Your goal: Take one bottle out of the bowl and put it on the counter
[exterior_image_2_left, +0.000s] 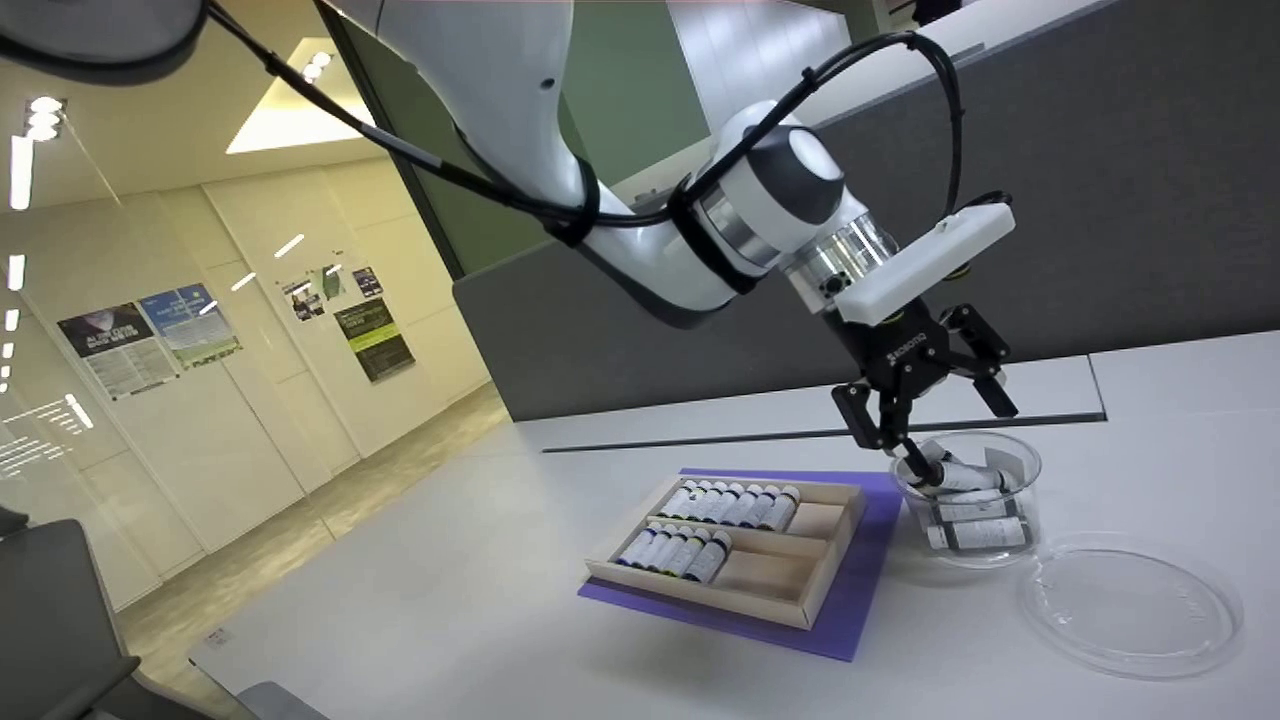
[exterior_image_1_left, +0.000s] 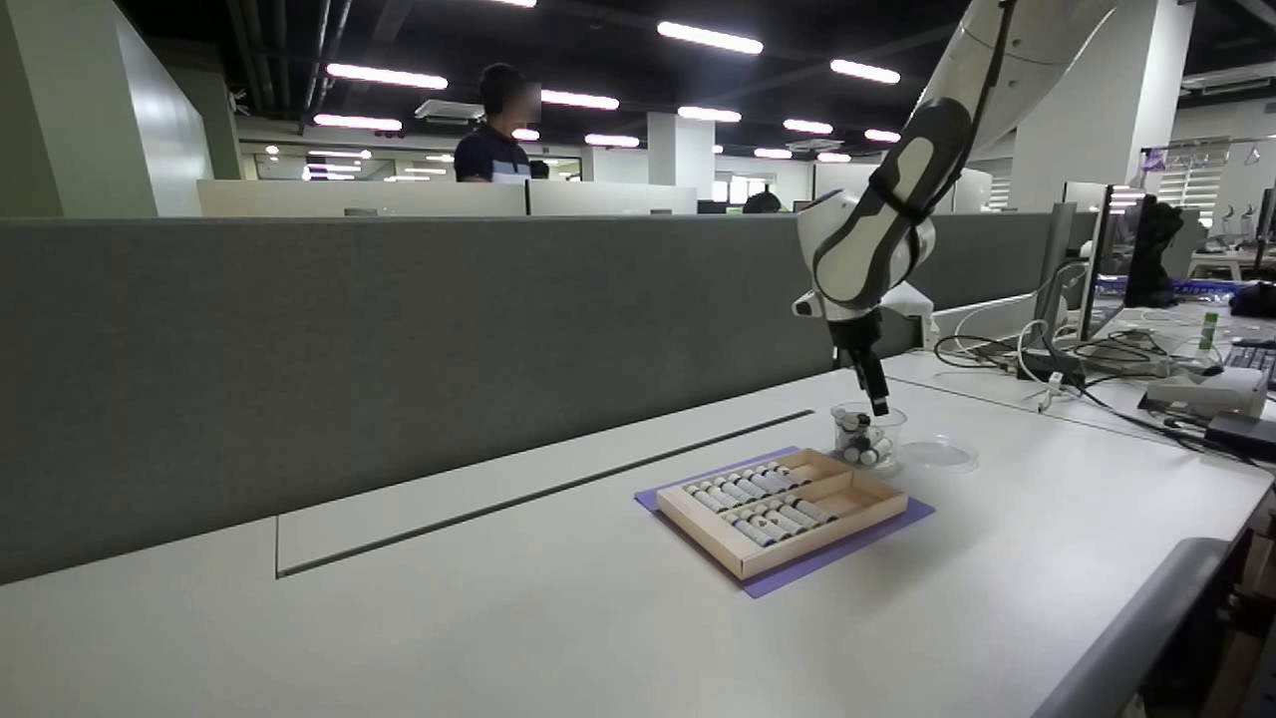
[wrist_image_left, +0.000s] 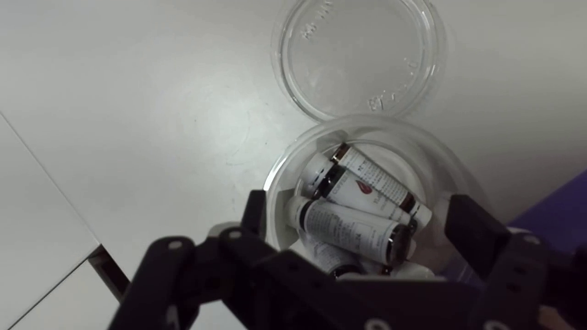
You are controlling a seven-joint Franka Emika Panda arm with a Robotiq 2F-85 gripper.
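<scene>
Spread wide, the pincer is over the clear bowl. White-capped, labelled bottles lie heaped in it, beneath the pincer. Near the pincer, on the tabletop, lies an embossed lid; to another side, a wooden tray.

One bowl, one lid, one tray, over twelve bottles.

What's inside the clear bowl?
Small white-capped, white-labelled bottles lie piled in the bowl. Upper ones partly cover those beneath, and in the wrist view the gripper hides more, so their number is unclear.
</scene>
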